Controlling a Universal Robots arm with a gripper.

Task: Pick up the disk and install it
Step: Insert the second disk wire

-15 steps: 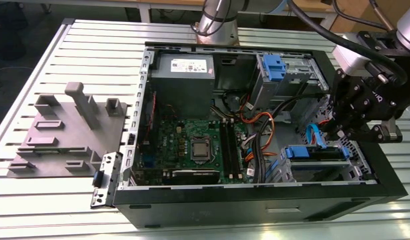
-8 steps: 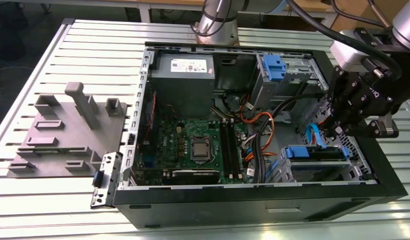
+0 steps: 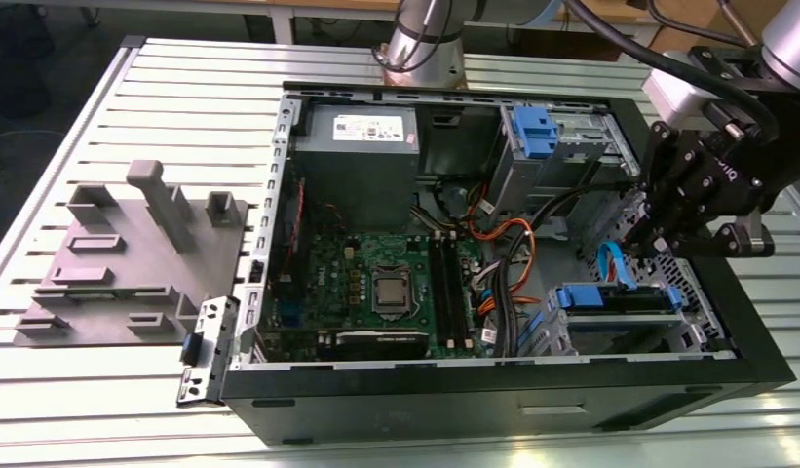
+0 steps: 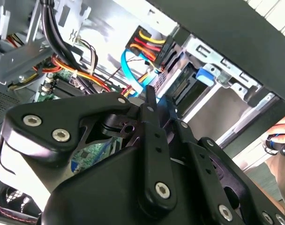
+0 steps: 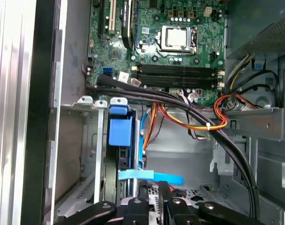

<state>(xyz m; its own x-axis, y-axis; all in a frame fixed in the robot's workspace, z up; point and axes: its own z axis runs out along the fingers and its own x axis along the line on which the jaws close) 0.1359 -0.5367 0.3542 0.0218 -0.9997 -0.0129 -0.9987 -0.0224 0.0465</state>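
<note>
Jaws drawn nearly together, nothing between them as far as I can make out in both wrist views. So the gripper (image 3: 640, 244) carries no load. It hangs at about the height of the case's open top, at the end on the exterior view's right.

Disk (image 3: 618, 300) sits in the drive bay at that same end, near the case's front corner. Its blue rail shows along the top edge. In the first wrist view the disk (image 5: 120, 133) stands on edge in the bay's metal guides, blue end facing up and out. I judge the rails are there so it slides down the guides and latches. It looks seated, or close to it.

Gripper (image 5: 154, 192) is beside the bay, not over it, apart from the disk. A flat blue cable (image 5: 149, 176) crosses between them, close to the fingertips. In the second wrist view the gripper (image 4: 159, 101) points toward the disk (image 4: 187, 89), with that cable (image 4: 133, 70) looping just past it. I cannot tell whether it touches.

Farther out: the board (image 3: 373, 283) lies flat mid-case. A grey fixture (image 3: 127, 253) stands on the table (image 3: 178, 97) outside, well apart.
</note>
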